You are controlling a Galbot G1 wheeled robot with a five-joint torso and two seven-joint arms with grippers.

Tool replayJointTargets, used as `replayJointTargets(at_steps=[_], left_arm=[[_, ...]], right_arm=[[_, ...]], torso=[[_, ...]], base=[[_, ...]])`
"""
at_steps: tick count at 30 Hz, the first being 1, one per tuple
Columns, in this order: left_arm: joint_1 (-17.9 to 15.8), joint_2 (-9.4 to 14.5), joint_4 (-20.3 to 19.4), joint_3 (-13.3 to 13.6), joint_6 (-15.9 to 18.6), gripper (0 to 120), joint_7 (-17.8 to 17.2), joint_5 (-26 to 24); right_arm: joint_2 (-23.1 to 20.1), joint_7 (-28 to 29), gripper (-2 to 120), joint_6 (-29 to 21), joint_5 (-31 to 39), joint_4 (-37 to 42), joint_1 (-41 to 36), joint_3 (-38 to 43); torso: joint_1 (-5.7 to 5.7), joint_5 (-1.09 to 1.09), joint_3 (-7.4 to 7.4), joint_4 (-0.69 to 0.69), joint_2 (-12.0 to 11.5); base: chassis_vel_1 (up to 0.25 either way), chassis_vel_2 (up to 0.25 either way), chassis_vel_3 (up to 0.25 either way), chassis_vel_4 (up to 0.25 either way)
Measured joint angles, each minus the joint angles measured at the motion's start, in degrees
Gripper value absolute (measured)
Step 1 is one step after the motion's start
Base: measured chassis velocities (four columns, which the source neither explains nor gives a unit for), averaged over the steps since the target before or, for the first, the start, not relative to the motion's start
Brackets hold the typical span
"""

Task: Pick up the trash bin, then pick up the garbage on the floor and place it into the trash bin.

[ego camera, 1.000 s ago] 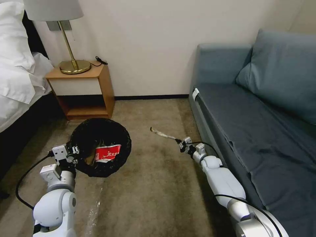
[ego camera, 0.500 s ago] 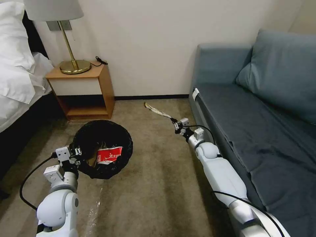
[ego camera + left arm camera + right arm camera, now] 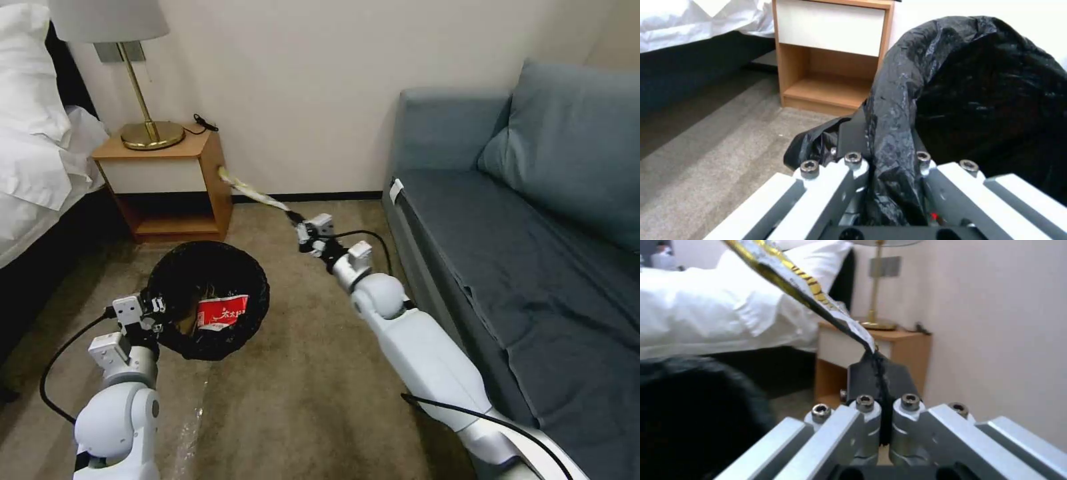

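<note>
Your left gripper [image 3: 152,313] pinches the trash bin [image 3: 208,300] rim at 9 o'clock, presenting its mouth; your right gripper [image 3: 298,223], clamped on the wrapper [image 3: 252,189], holds it aloft at the bin's 1 o'clock for the drop.

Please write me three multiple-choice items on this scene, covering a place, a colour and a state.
1. Where is the long wrapper?
A. on the carpet
B. in the air, held by the right gripper
C. on the sofa

2. What colour is the packet in the trash bin?
A. red
B. blue
C. green

3. How is the left gripper?
A. open above the floor
B. resting on the nightstand
C. shut on the bin's rim

Answers: 1 B, its end is pinched between shut fingers; 2 A, red shows against the black bag; 3 C, the left wrist view shows fingers clamping the bag-covered rim.
</note>
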Motion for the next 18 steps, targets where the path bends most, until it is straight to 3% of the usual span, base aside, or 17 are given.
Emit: replayJointTargets(at_steps=[3,13,18], left_arm=[[0.1,-0.1,-0.2,0.1,0.0,4,0.0,0.1],[0.2,-0.4,-0.6,-0.1,0.2,4,-0.2,0.2],[0.1,-0.5,-0.6,0.1,0.6,4,-0.5,0.2]], right_arm=[[0.0,3.7,0,-2.2,2.1,6.1,0.4,-5.7],[-0.8,8.1,0,-5.8,4.7,11.3,3.1,-17.7],[-0.8,9.0,0,-6.9,4.9,12.8,3.1,-19.7]], torso=[[0.0,0.0,0.0,0.0,0.0],[0.0,0.0,0.0,0.0,0.0],[0.0,0.0,0.0,0.0,0.0]], base=[[0.0,0.0,0.0,0.0],[0.0,0.0,0.0,0.0],[0.0,0.0,0.0,0.0]])
